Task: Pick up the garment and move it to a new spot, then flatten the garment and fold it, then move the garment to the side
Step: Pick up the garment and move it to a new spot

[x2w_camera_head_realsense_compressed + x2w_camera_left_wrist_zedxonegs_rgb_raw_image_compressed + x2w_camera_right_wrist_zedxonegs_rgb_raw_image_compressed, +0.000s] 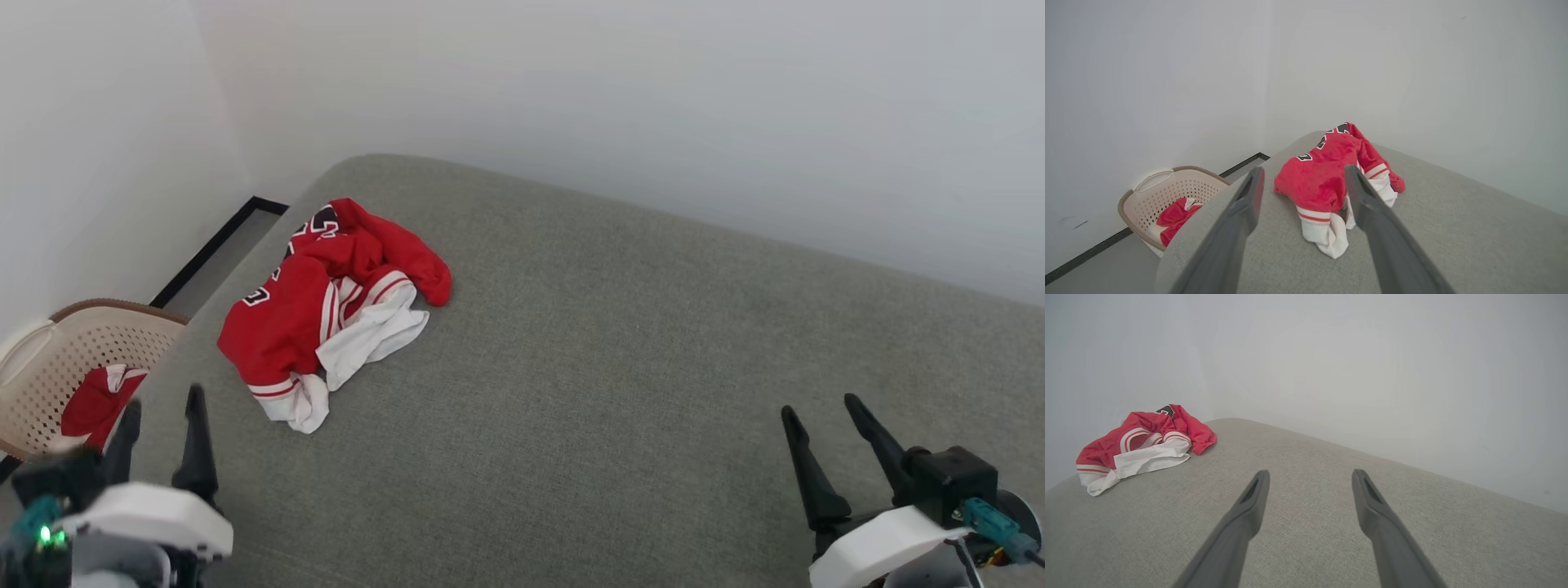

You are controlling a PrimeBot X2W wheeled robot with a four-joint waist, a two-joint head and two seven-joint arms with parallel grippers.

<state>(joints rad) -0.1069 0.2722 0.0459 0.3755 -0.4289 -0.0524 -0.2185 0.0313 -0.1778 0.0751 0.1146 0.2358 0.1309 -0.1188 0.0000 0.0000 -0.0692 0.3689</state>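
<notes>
The garment [326, 302], a red shirt with white sleeves and striped trim, lies crumpled near the far left corner of the grey cushioned surface [612, 367]. Black print shows on its upper folds. My left gripper [163, 400] hovers open at the lower left, short of the garment and apart from it. In the left wrist view the garment [1327, 179] lies ahead between the spread fingers [1249, 196]. My right gripper [816, 404] stands open at the lower right, far from the shirt. The right wrist view has the garment [1139, 445] at its far left.
A beige perforated laundry basket [122, 335] stands on the floor left of the surface, with another red and white cloth [98, 400] inside. White walls close in behind and to the left. The surface's left edge [1180, 241] drops off beside the basket.
</notes>
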